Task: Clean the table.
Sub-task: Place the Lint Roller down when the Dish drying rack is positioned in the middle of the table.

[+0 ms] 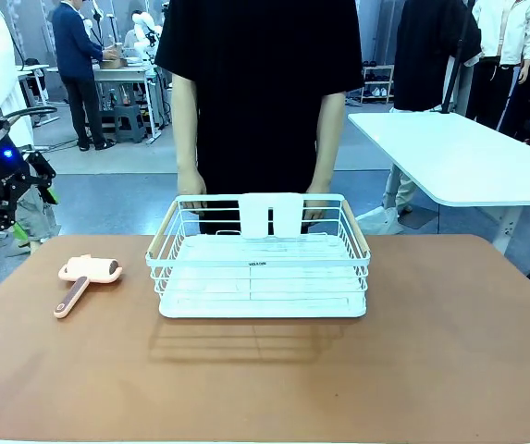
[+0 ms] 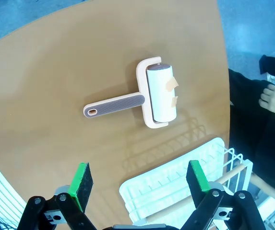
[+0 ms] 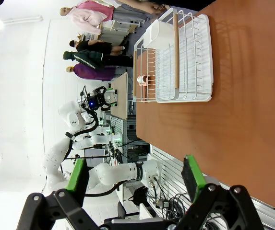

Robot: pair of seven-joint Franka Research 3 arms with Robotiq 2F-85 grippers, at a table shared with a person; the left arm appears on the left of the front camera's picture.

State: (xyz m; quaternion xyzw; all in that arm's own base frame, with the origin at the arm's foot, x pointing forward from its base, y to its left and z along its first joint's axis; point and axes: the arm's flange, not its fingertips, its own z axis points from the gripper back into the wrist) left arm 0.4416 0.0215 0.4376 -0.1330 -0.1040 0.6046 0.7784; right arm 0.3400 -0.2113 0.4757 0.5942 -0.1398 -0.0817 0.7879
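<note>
A: Where is the table (image 1: pixel 449 351), and what lies on it?

B: The brown table takes the whole near part of the front view. In its middle, toward the far edge, stands a white wire rack (image 1: pixel 263 264) with wooden handles. A person (image 1: pixel 257 92) in black stands just behind it, with both hands at the rack's far rim.

A: And on the left side?

B: There lies a pink roller (image 1: pixel 85 279), well apart from the rack. Its drum is at the far end and its grey handle points to the near left.

A: What does the left hand (image 2: pixel 139 184) do?

B: It hangs above the table with its fingers (image 2: pixel 81 180) apart and nothing between them. In its wrist view the roller lies flat beyond the green pads, and a corner of the rack is under the other finger. In the front view this arm is at the left edge, beyond the table's far left corner.

A: And the right hand (image 3: pixel 136 178)?

B: Its fingers (image 3: pixel 77 176) are apart too, and empty. In its wrist view the table and the rack are turned sideways, and the rack is far from the pads.
</note>
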